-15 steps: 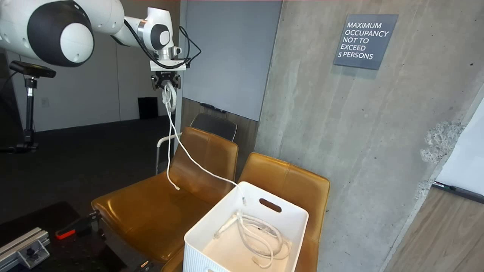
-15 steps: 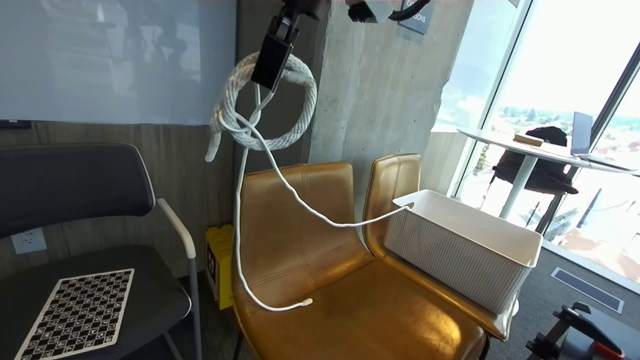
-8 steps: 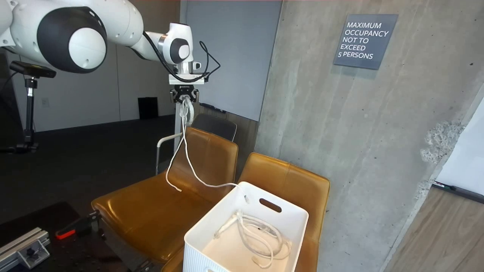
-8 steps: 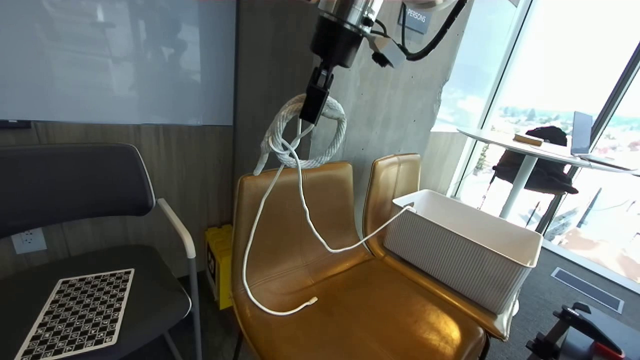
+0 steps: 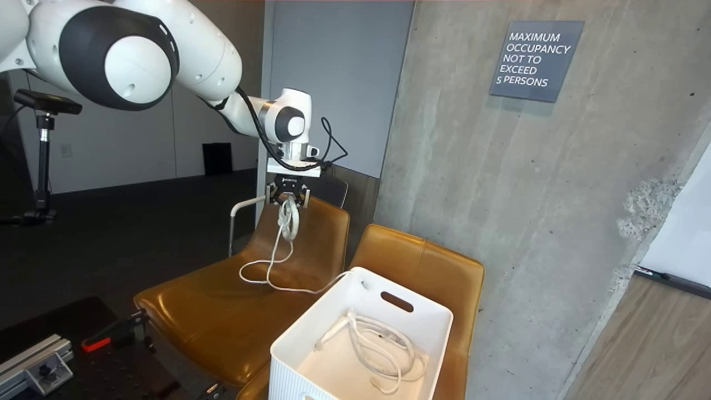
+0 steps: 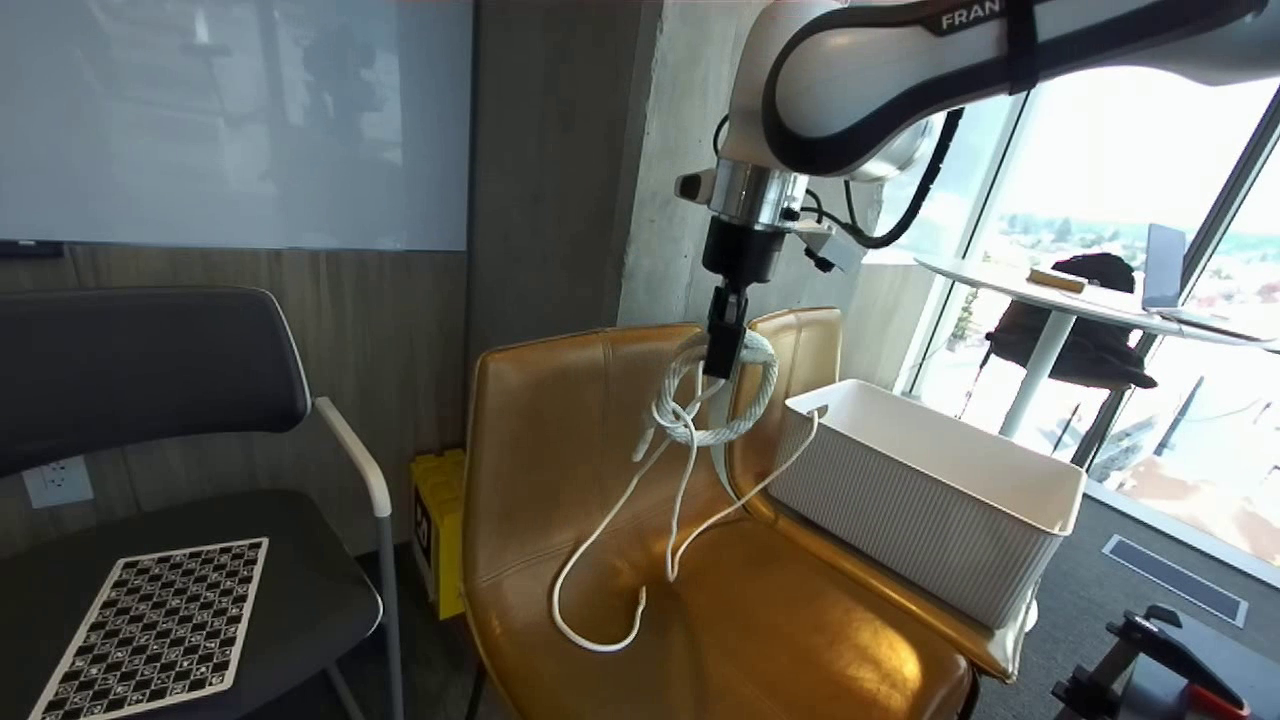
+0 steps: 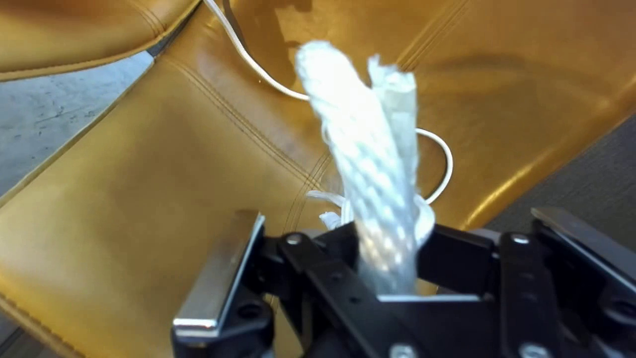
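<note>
A white rope coil (image 7: 367,169) is held in the air above the seat of a tan leather chair (image 6: 790,620) and is seen in front of the backrest in both exterior views. It is hung from the black gripper (image 6: 721,362), whose jaws are pressed together on it; exactly which strand is pinched cannot be told. In the wrist view, the thick braided strand is seen rising out of the middle of the gripper, partly whitened by glare, with a frayed-looking piece shown just beside it.

A thin white cord (image 7: 448,161) is looped around the coil. One length of it is draped downward in a loose bend, its tip curled near the seat; whether the seat is touched cannot be told. Another length is led sideways to the rim of a white bin (image 6: 900,510), which is placed on a neighbouring tan chair (image 5: 439,264). Inside the bin, a pale coiled cable (image 5: 411,355) is laid on the bottom.

The gripper is carried by the white arm (image 5: 205,61). Farther out, a black-and-white patterned board (image 6: 160,620) is laid flat on a dark chair (image 6: 130,370), and a yellow case (image 6: 440,530) is set between that chair and the nearest tan one. Behind, a grey occupancy sign (image 5: 537,61) is fixed to a concrete wall (image 5: 461,139).
</note>
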{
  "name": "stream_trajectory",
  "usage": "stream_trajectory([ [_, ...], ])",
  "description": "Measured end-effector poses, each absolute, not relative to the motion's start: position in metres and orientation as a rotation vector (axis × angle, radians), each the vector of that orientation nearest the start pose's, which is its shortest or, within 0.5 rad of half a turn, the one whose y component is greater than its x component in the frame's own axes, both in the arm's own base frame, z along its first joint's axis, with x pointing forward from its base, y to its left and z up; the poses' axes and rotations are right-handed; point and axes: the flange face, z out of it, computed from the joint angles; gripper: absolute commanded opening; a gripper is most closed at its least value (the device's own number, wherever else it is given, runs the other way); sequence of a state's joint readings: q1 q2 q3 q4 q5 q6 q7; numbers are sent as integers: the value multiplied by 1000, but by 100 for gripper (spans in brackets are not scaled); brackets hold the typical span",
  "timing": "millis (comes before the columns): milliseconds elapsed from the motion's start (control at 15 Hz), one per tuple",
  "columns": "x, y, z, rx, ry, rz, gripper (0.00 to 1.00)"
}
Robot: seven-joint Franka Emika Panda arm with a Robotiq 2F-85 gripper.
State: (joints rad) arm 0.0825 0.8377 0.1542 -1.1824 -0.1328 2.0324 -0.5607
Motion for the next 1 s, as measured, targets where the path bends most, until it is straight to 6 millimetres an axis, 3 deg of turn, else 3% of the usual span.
stream_trajectory([
  [200, 735, 138, 258, -2881, -1235, 55, 0],
  [600, 695, 163, 210, -2803, -1260, 168, 2],
  [667, 688, 165, 204, -2793, -1263, 189, 27],
  [800, 673, 166, 193, -2778, -1267, 242, 31],
  [1000, 660, 160, 186, -2771, -1263, 287, 54],
])
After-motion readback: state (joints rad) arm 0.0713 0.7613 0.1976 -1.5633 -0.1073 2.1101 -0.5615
